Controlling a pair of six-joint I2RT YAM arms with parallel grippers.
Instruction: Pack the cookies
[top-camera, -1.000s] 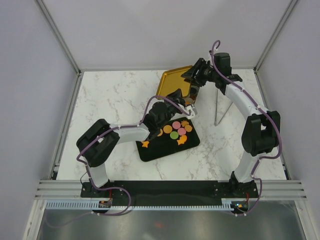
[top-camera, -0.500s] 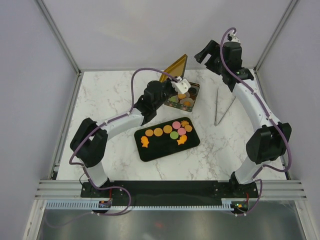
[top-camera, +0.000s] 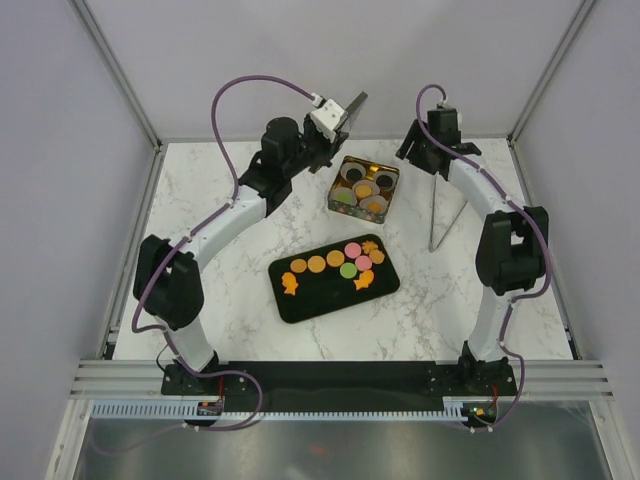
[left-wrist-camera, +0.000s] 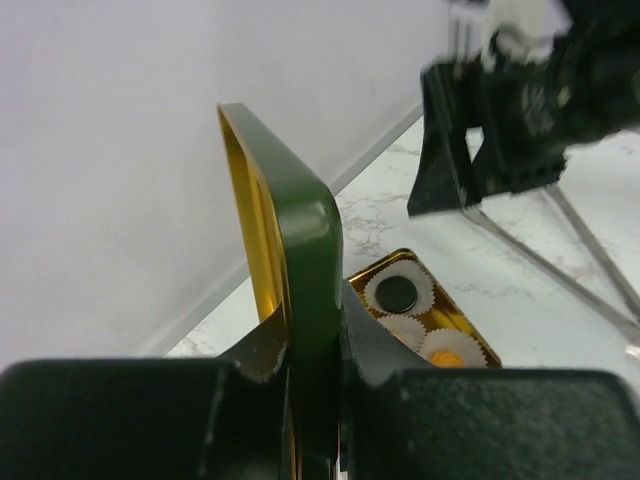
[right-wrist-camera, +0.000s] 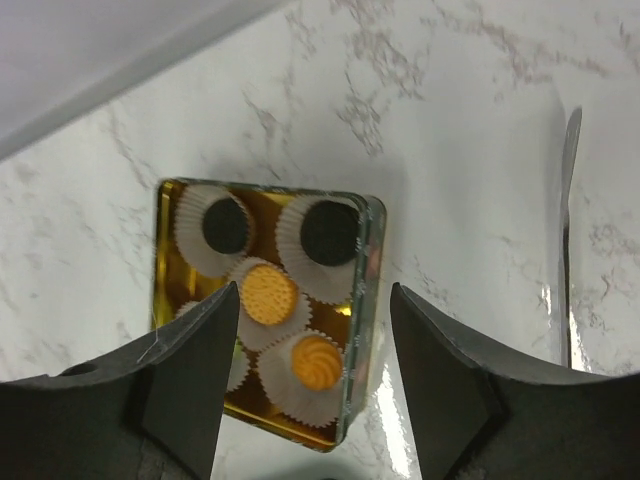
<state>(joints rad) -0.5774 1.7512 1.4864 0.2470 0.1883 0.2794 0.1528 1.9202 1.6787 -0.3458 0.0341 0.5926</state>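
Several cookies (top-camera: 337, 262), orange, pink and green, lie on a black tray (top-camera: 310, 300) in mid-table. An open gold tin (top-camera: 387, 200) behind it holds white paper liners with dark and orange cookies (right-wrist-camera: 317, 362). My left gripper (top-camera: 338, 118) is shut on the tin's lid (left-wrist-camera: 300, 230), green outside and gold inside, and holds it on edge high above the back of the table. My right gripper (top-camera: 412, 150) is open and empty, hovering above the tin's (right-wrist-camera: 365, 300) right side; its jaws stand wide apart.
Metal tongs (top-camera: 440, 215) lie on the marble to the right of the tin and show in the right wrist view (right-wrist-camera: 566, 230). Grey walls close the back and sides. The right arm (left-wrist-camera: 520, 110) shows in the left wrist view.
My left gripper has carried the lid up and back-left, away from the tin, which now stands uncovered. My right gripper rose off the lid, then came down to the tin's right.
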